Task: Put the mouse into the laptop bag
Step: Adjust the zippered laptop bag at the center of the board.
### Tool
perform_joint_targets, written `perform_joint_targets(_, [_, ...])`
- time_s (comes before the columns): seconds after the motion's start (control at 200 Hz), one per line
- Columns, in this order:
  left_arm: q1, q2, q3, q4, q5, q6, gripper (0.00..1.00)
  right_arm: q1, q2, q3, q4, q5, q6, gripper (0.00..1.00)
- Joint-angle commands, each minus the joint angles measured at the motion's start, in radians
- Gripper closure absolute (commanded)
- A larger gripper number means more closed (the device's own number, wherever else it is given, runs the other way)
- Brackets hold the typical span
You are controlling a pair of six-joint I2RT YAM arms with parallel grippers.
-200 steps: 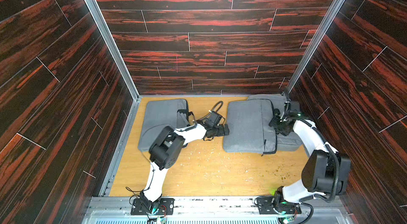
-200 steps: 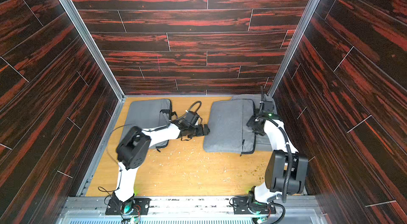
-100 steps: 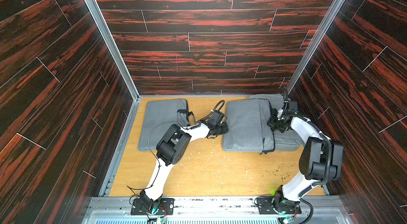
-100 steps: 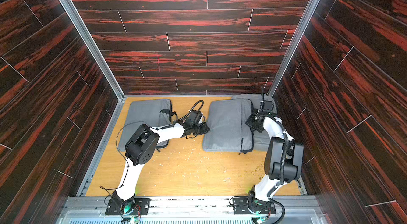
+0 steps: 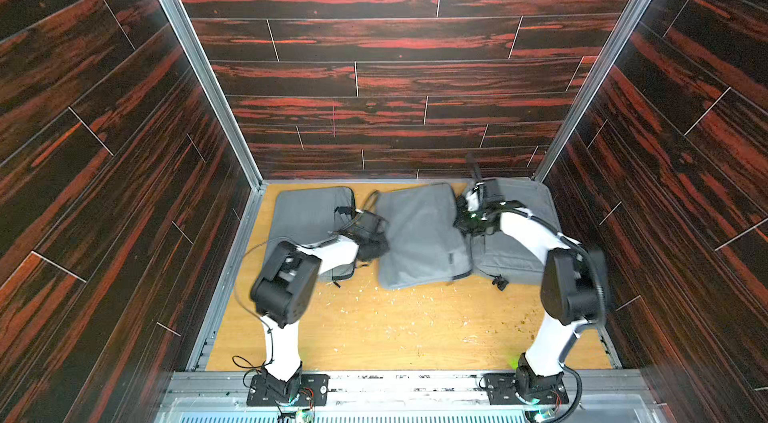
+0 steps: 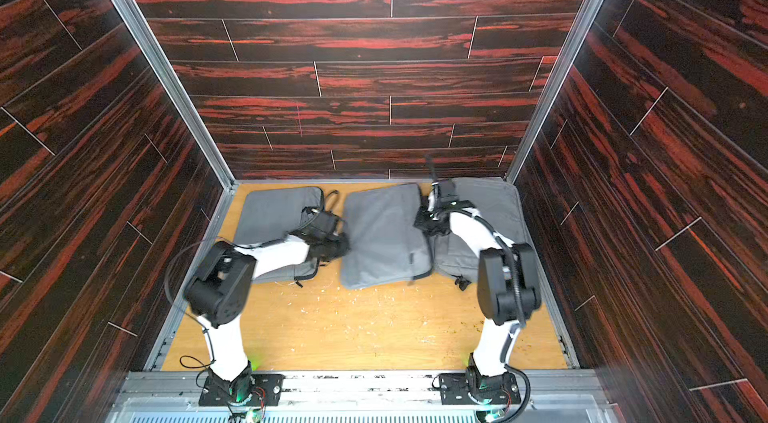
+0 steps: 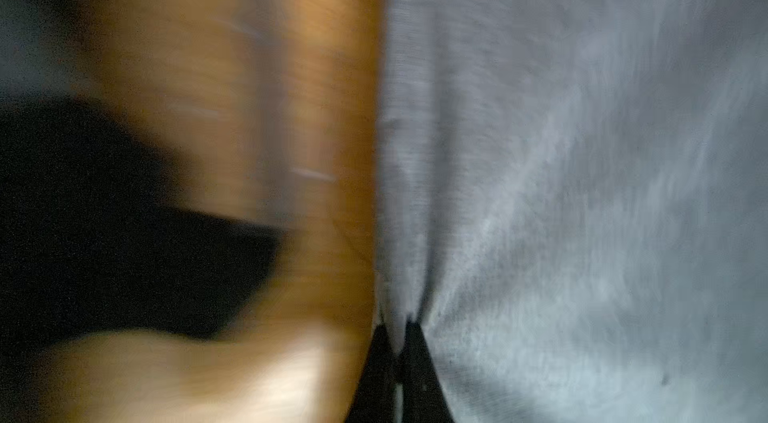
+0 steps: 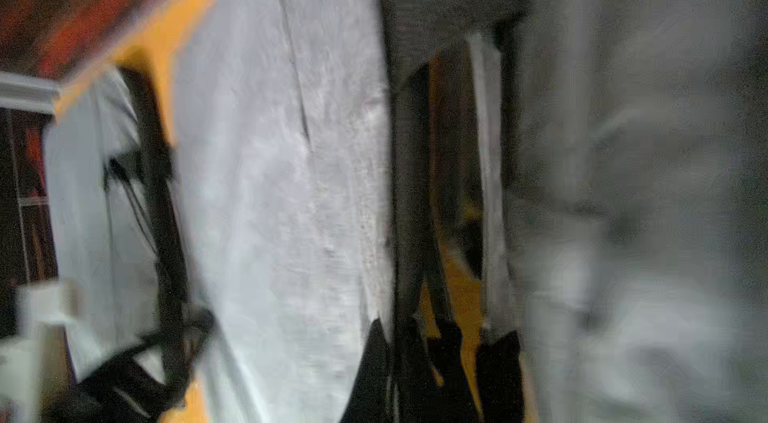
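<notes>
Both top views show a grey laptop bag lying slanted in the middle of the wooden floor, between my two arms. My left gripper is at its left edge. In the left wrist view the gripper is shut, with a fold of the grey bag fabric pinched between the tips. My right gripper is at the bag's right edge. In the right wrist view the gripper is shut on the dark rim of the bag. The mouse is out of view.
A second grey bag lies at the back left under my left arm, and a third at the back right under my right arm. Dark wood-patterned walls close in three sides. A blurred black shape lies on the floor beside the bag; I cannot tell what it is.
Both grippers have shut on the middle bag's edges. The bag has shifted left and now lies slanted. Both arms have moved left with it.
</notes>
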Motion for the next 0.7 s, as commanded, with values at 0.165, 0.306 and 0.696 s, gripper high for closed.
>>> perform_joint_targets(0.165, [0.03, 0.011, 0.027, -0.044, 0.032, 0.02, 0.72, 0.012, 0.048, -0.084, 0.081, -0.03, 0.043, 0.18])
perform_joint_targets(0.306, [0.03, -0.13, -0.025, -0.043, 0.027, 0.022, 0.23, 0.012, -0.081, -0.121, 0.071, 0.041, 0.009, 0.02])
perform_joint_targets(0.696, [0.034, -0.88, -0.327, -0.016, -0.576, 0.345, 0.0, 0.013, -0.633, -0.506, 0.393, 0.44, -0.246, 0.02])
